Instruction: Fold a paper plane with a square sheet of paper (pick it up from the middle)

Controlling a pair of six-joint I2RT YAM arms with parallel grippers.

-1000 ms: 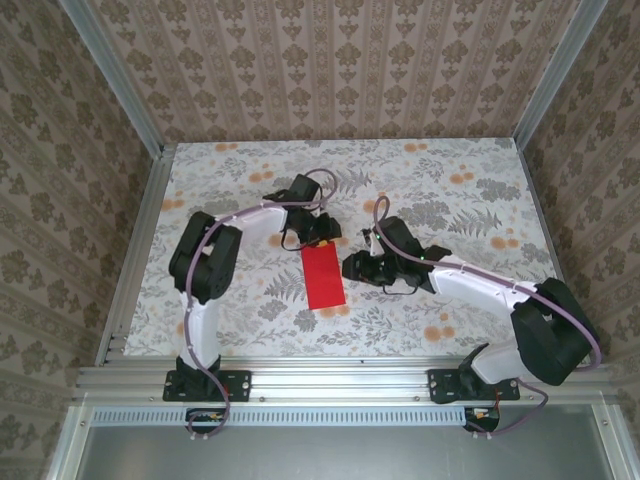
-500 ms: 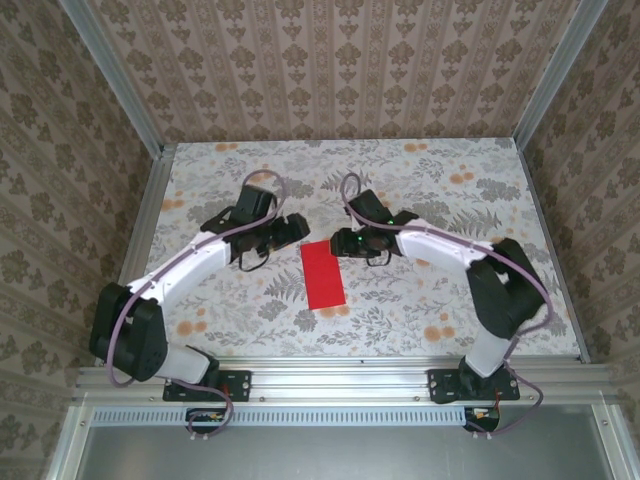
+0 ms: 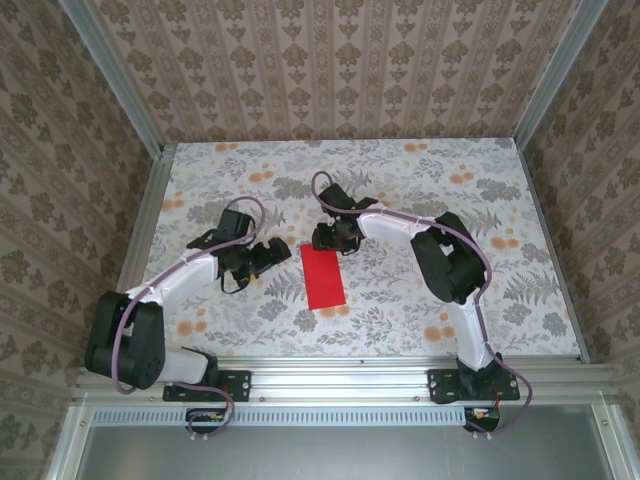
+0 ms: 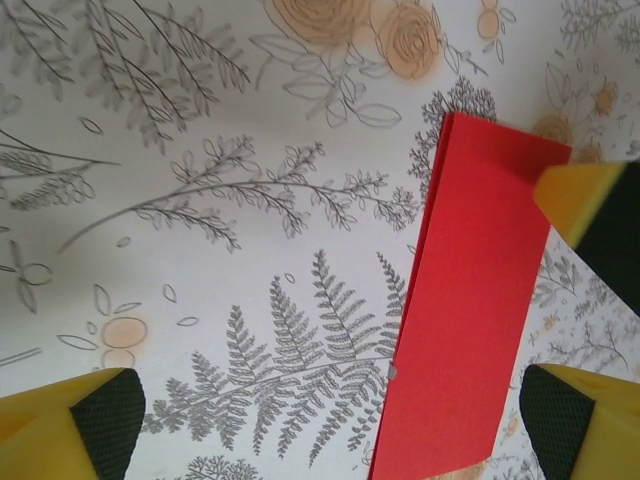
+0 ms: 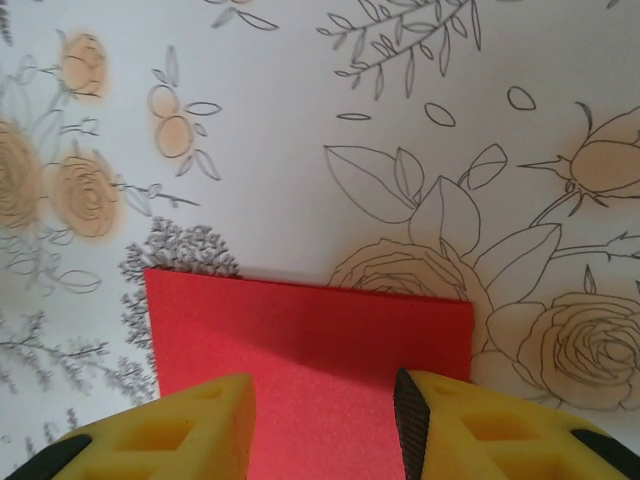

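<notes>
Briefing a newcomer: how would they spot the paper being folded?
On the floral table, look mid-table where the left gripper and right gripper point. The paper lies flat there: a narrow bright red rectangle, the only plain, solid-coloured thing on the patterned top.

Two arms are made of smooth white tubes (image 3: 175,275) joined by chunky black joints (image 3: 450,262). A thin pale purple cable (image 3: 313,190) is run along each arm. Flat black base plates (image 3: 205,385) are fixed underneath. The fingers are yellow plastic faced with black grip pads (image 5: 190,430).
</notes>
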